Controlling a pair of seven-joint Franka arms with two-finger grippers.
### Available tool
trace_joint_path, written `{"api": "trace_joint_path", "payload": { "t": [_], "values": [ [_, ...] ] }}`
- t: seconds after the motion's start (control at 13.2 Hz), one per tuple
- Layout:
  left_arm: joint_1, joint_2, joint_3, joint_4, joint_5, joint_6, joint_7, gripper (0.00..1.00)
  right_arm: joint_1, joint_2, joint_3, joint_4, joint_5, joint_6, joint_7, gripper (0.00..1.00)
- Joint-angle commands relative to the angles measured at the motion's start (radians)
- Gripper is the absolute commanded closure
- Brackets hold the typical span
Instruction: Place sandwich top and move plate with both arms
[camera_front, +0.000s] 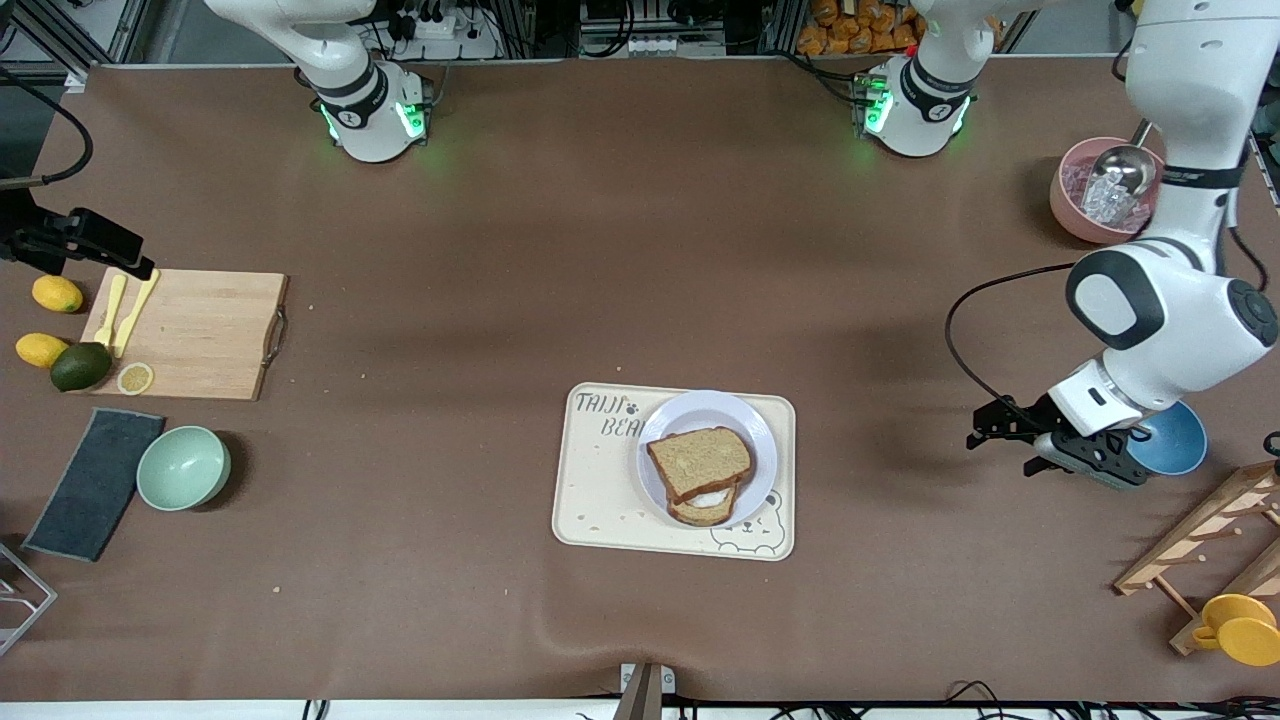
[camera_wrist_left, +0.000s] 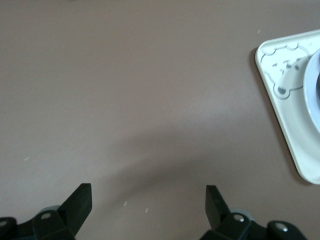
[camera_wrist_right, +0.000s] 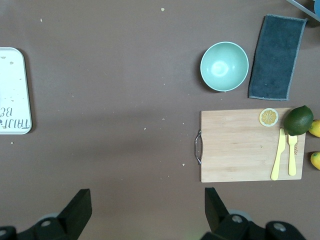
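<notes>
On the cream tray, mid-table and toward the front camera's edge, sits the plate, and the sandwich top lies on it, askew over the egg-topped slice peeking out beneath. Pink bowl up by the left arm's base holds a metal ladle and something clear; the green bowl and blue bowl look bare. Wide brown tabletop lies open all round the tray. Left gripper, fingers spread wide, hangs over bare table beside the blue bowl; its wrist view catches just the tray's bear corner. Right gripper, also spread, shows at the front view's left edge, high above the cutting board with lemon slice, lime and yellow cutlery
</notes>
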Motion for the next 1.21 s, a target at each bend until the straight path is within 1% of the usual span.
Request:
{"api": "trace_joint_path", "payload": {
  "t": [0.0,0.15,0.3,0.38,0.45,0.68,0.76,0.91,0.98,1.13],
  "values": [
    [-0.019,-0.073,0.009,0.007,0.090,-0.090,-0.157,0.00,-0.011,-0.003,0.007,0.000,0.008,0.002,0.002,0.00],
    [-0.034,-0.122,0.014,0.007,0.141,-0.155,-0.228,0.00,-0.013,-0.001,0.007,0.000,0.008,0.002,0.002,0.00],
    [-0.042,-0.178,0.012,0.013,0.266,-0.237,-0.306,0.00,-0.013,-0.001,0.007,-0.002,0.008,0.000,0.002,0.00],
    [-0.046,-0.199,0.011,0.031,0.297,-0.286,-0.341,0.00,-0.015,-0.001,0.006,-0.002,0.008,0.002,-0.001,0.00],
    [-0.058,-0.221,0.012,0.054,0.303,-0.352,-0.378,0.00,-0.015,-0.001,0.007,-0.002,0.008,0.002,-0.001,0.00],
    [-0.072,-0.267,0.015,0.164,0.314,-0.575,-0.473,0.00,-0.015,-0.001,0.006,-0.009,0.012,0.000,-0.001,0.00],
    [-0.080,-0.275,0.015,0.209,0.326,-0.645,-0.513,0.00,-0.016,-0.003,0.006,-0.009,0.029,0.000,-0.002,0.00],
    [-0.085,-0.278,0.015,0.314,0.330,-0.786,-0.605,0.00,-0.019,-0.001,0.006,-0.009,0.034,0.000,-0.002,0.00],
    [-0.085,-0.281,0.015,0.351,0.331,-0.843,-0.622,0.00,-0.021,-0.003,0.006,-0.009,0.034,0.000,-0.002,0.00],
    [-0.085,-0.327,0.015,0.369,0.365,-0.885,-0.616,0.00,-0.019,-0.003,0.006,-0.009,0.034,0.000,-0.002,0.00]
  ]
}}
